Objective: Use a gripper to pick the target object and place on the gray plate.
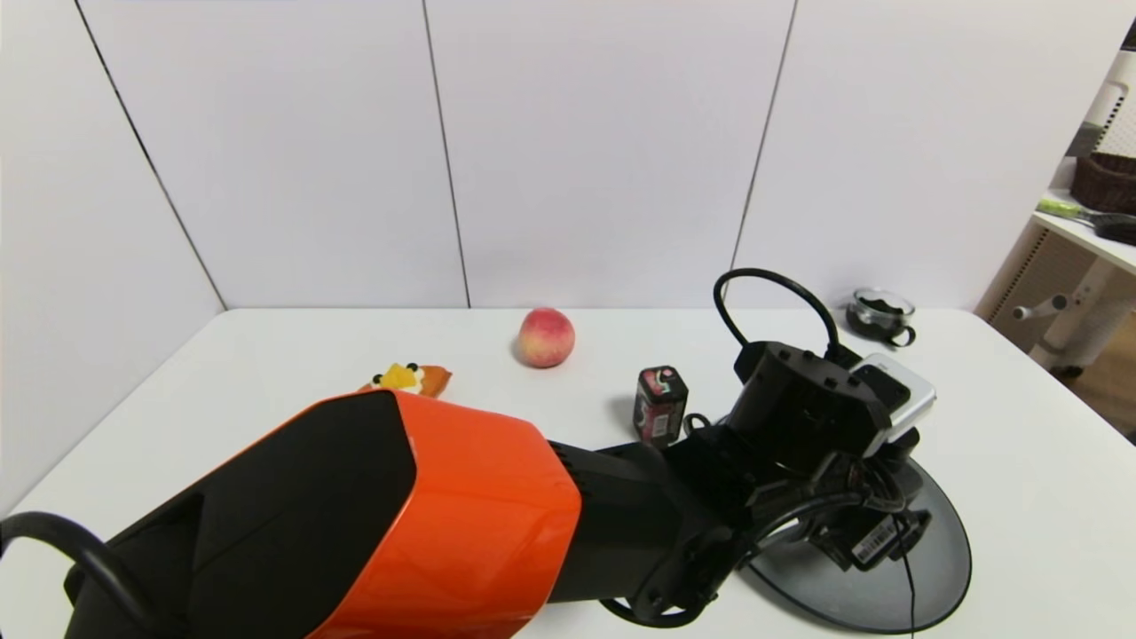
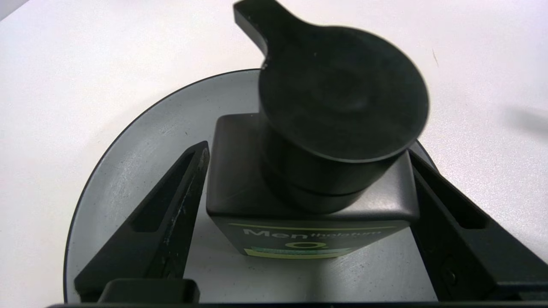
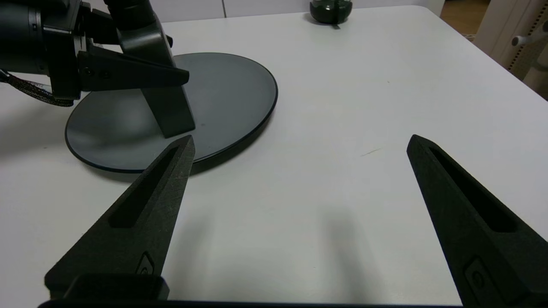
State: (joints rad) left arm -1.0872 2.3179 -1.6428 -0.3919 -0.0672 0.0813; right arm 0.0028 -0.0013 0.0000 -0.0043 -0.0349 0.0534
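Observation:
The target object (image 2: pixel 299 205), a dark charcoal bottle with a black spouted cap and green label, stands upright on the gray plate (image 2: pixel 128 171). My left gripper (image 2: pixel 308 147) is open around it, one finger on each side at shoulder height. In the head view the left gripper (image 1: pixel 874 532) sits over the plate (image 1: pixel 932 568) and hides the bottle. The right wrist view shows the bottle (image 3: pixel 169 107) on the plate (image 3: pixel 231 90). My right gripper (image 3: pixel 299 143) is open and empty over bare table beside the plate.
A small red-black tin (image 1: pixel 659 406) stands just behind the plate. A peach (image 1: pixel 546 337) and an orange-yellow toy (image 1: pixel 413 379) lie farther back left. A glass cup (image 1: pixel 880 312) sits at the back right. A shelf (image 1: pixel 1092 222) stands beyond the table's right edge.

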